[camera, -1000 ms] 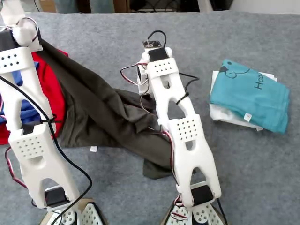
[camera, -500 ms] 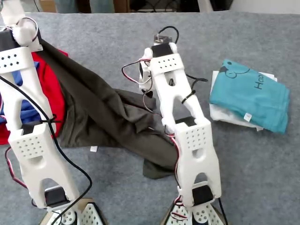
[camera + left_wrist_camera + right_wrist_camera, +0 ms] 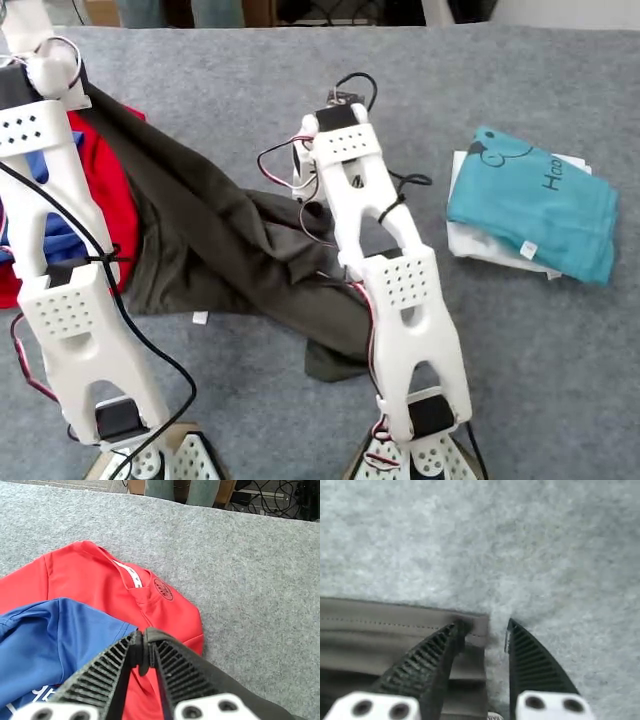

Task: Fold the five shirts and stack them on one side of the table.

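1. The dark shirt [image 3: 230, 240] lies as a long slanting band on the table [image 3: 300, 70]. One end is lifted at the left arm, and the other is crumpled near the right arm's base.
2. The left hand [image 3: 144, 635] is closed and appears to pinch the dark shirt's raised end. That end hangs above the red shirt [image 3: 100, 580] and the blue shirt [image 3: 50, 635].
3. The right hand [image 3: 482, 626] is at the dark shirt's hem corner [image 3: 475, 624]. It is partly open and holds nothing. One finger is over the cloth just inside the corner, and the other is over bare table just past the shirt's edge. Whether either finger touches the cloth cannot be told.
4. The corner sits between the right hand's fingers, and the stitched hem runs off to one side. The coming move looks like a close on this corner rather than more travel. The right arm is much the nearer to it.
5. The folded teal shirt [image 3: 530, 205] rests on a white shirt [image 3: 480, 245], well apart from the dark shirt, beyond the right arm.
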Motion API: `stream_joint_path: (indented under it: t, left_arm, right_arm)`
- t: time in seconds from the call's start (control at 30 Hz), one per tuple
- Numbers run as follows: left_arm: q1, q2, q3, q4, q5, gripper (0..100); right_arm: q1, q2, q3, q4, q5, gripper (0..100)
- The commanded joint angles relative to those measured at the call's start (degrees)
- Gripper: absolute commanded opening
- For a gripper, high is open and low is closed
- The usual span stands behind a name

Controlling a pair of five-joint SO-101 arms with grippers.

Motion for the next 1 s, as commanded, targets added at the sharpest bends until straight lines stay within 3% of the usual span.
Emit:
stream_joint_path:
  t: [0.0,0.5,0.63,0.97]
  left_arm:
    - [0.40,-0.70,-2.33,0.09,-0.26,3]
    - [0.31,-0.70,-2.33,0.09,-0.26,3]
    - [0.31,-0.70,-2.33,0.09,-0.26,3]
    - [0.31,-0.70,-2.33,0.09,-0.26,3]
  right_arm:
    - [-1.67,0.04,-3.74,-0.18,-0.70,14.5]
    - [-2.02,7.43,-8.40,0.70,-0.70,14.2]
    - [-1.93,7.69,-8.48,1.49,-0.44,7.7]
    - [-1.67,7.34,-8.48,1.49,-0.09,4.9]
